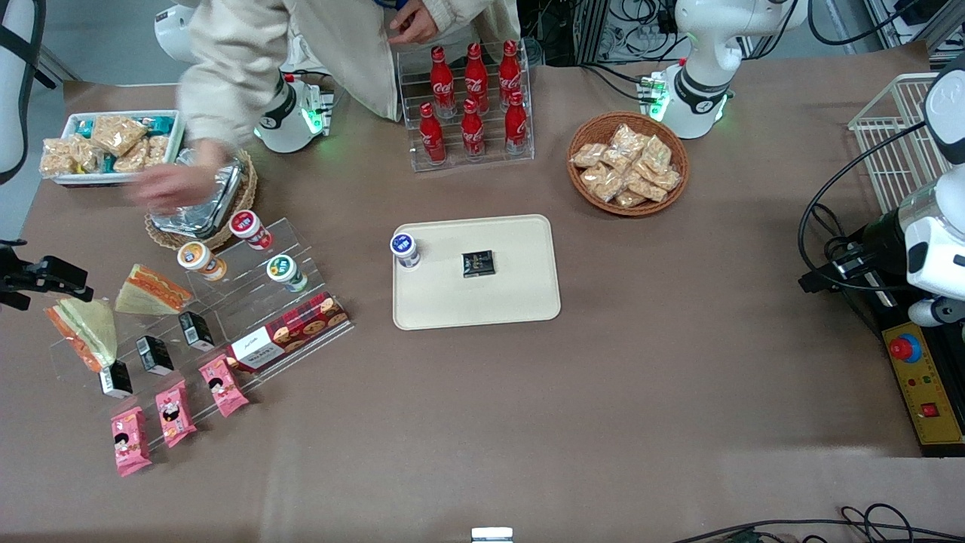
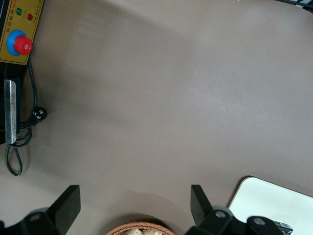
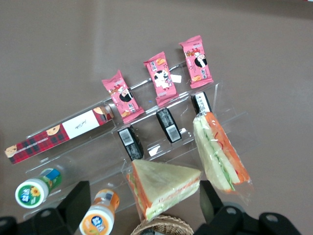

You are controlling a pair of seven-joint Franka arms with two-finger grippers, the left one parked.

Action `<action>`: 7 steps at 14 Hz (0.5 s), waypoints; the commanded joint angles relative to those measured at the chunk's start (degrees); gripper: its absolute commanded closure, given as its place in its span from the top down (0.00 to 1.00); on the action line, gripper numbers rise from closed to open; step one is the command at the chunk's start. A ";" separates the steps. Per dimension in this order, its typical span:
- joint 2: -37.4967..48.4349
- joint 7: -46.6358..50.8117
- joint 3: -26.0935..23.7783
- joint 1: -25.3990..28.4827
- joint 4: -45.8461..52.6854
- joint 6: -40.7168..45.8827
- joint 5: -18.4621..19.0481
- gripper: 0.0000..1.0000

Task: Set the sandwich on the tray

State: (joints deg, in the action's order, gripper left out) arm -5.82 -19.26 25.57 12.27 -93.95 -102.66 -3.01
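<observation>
Two-stage job, beginning at the working arm's end of the table. Hovering the gripper (image 3: 142, 191) above the clear stepped stand (image 1: 249, 298), holding its fingers (image 3: 78, 193) wide apart and gripping nothing, presumably for dropping over a wedge.

Locating the sandwich (image 1: 81, 332) at the outermost end of that stand, leaning on its tier beside the small black packets (image 1: 154, 354), nearer to the front camera than the striped wedge (image 1: 151, 290). Centring, in the right wrist view, more over the striped wedge than over the sandwich (image 3: 220, 152); probably requiring a sideways correction before descending. Displaying both wedges tilted on the steps, likely for showing their faces and offering an edge to the fingers.

Noting a person's hand (image 1: 170, 187) reaching over the foil container (image 1: 203, 204), farther from the front camera; risking a clash there.

Proceeding toward the table's middle: finding the tray (image 1: 482, 302) lying flat, well apart from the stand, carrying a blue-lidded cup (image 1: 405, 250) and a dark packet (image 1: 478, 264), leaving bare surface nearer the front camera for setting down. Judging the task as not yet started.
</observation>
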 commanded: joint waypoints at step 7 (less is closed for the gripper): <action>1.86 -0.16 -0.08 0.03 0.26 2.46 -1.30 0.99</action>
State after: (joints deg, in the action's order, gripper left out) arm -4.48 -19.26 25.53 12.28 -93.96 -101.29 -3.34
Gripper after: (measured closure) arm 0.004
